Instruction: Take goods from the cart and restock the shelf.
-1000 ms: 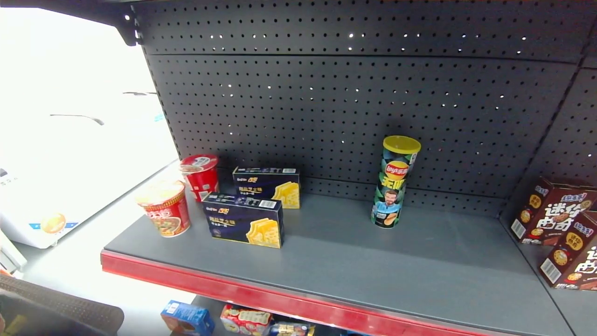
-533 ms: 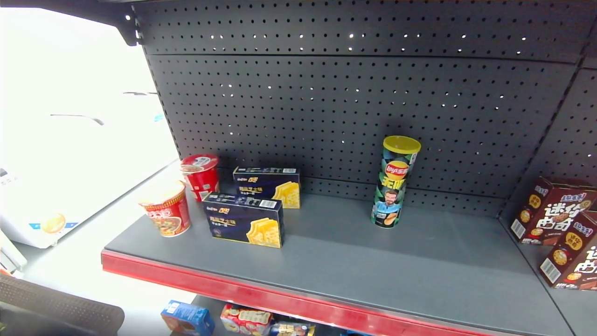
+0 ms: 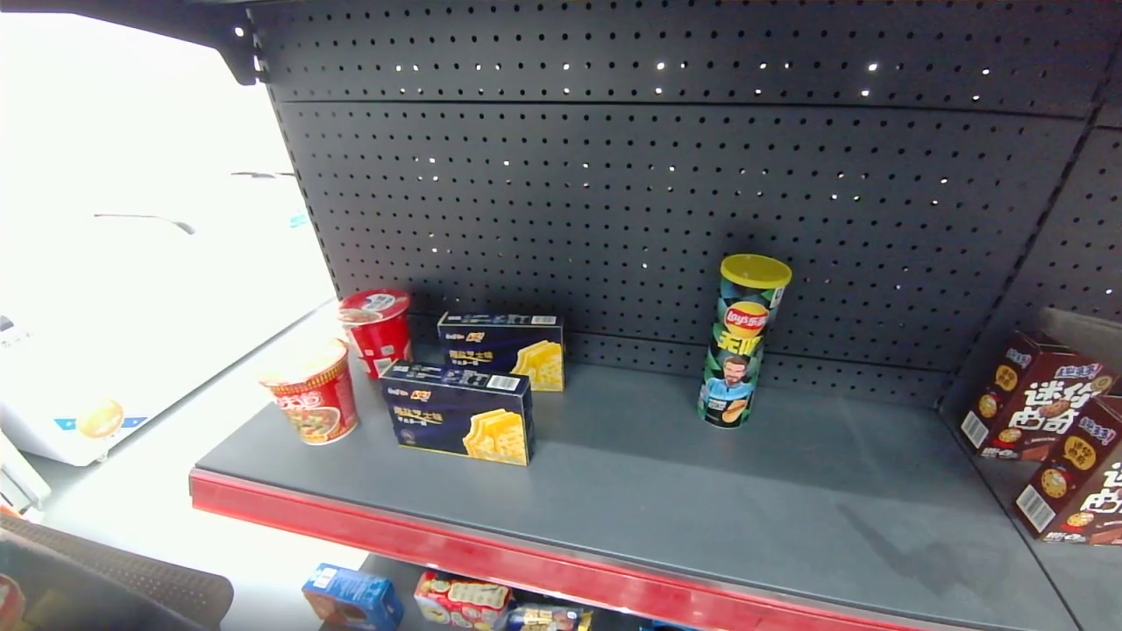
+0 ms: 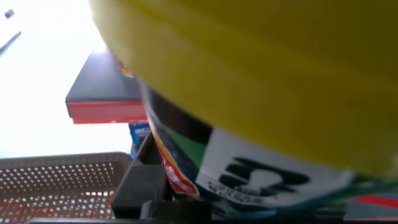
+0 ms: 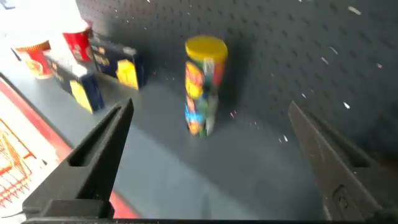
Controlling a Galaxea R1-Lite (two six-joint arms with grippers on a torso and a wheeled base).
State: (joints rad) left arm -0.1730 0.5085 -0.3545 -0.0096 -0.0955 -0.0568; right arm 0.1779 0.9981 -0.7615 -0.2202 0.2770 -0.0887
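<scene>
A chip can with a yellow lid point(image 3: 743, 342) stands upright toward the back middle of the grey shelf point(image 3: 666, 499). My right gripper point(image 5: 210, 109) hangs open above the shelf, and that same can point(image 5: 202, 87) stands a little beyond it, between its two dark fingers point(image 5: 99, 155). In the left wrist view a second chip can with a yellow lid point(image 4: 261, 87) lies very close, and my left gripper looks shut on it, with one black finger point(image 4: 140, 186) against its side. The cart's mesh basket point(image 4: 56, 180) sits below it, at the shelf's lower left point(image 3: 114, 578).
Two red noodle cups point(image 3: 311, 390) and two dark blue cracker boxes point(image 3: 460, 412) stand at the shelf's left end. Brown biscuit boxes point(image 3: 1043, 394) stand on the neighbouring shelf to the right. The perforated back panel point(image 3: 614, 202) closes the rear. More goods lie on the shelf below point(image 3: 460, 600).
A grey part of the right arm has come in at the head view's right edge, and a new shadow lies on the shelf's right front. The goods have not moved.
</scene>
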